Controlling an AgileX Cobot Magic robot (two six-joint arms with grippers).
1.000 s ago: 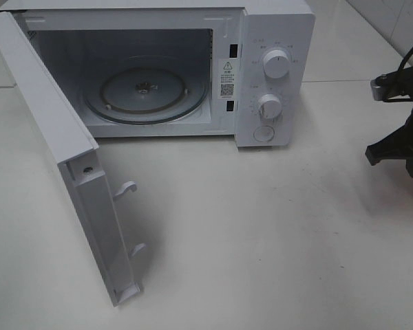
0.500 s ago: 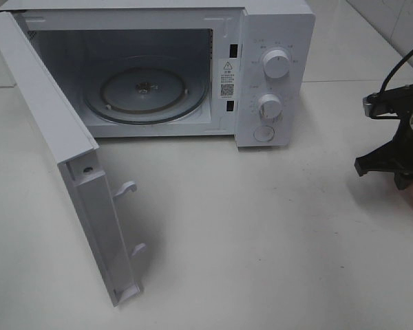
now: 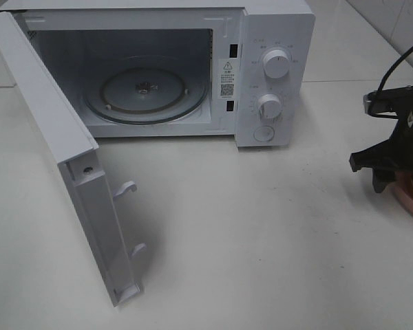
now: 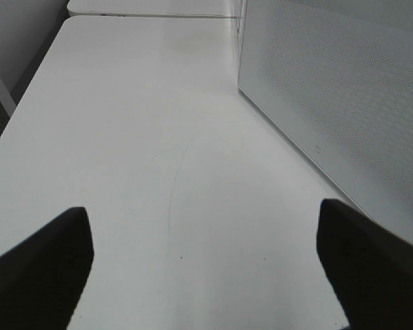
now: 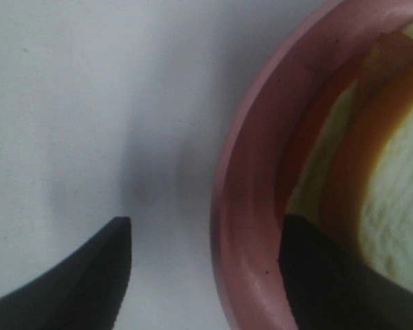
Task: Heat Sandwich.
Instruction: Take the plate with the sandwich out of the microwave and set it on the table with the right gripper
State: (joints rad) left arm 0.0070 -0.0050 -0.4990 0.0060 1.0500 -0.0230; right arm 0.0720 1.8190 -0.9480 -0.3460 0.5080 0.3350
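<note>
Right wrist view puts you right on top of the work: your right gripper has its jaws spread wide, one dark finger over bare table and the other inside the pink plate, so the plate's rim sits between them. You cannot tell from here whether either finger touches the rim. The sandwich lies on that plate just past the inner finger, its pale bread and tan-orange crust showing.

From the exterior high view, you see this right gripper low at the right edge of the white table, with only a sliver of the plate visible beneath it.

Your left gripper hangs over bare tabletop with its jaws wide apart and nothing between them; the perforated outer face of the microwave door stands close along one side of it.

Between you and the oven, the door stands swung fully open at the left, its two latch hooks pointing out over the table. Farther back, the white microwave shows its open cavity with the glass turntable bare, and two knobs plus a round button on the panel to the right. Open tabletop lies between the plate and the cavity mouth.
</note>
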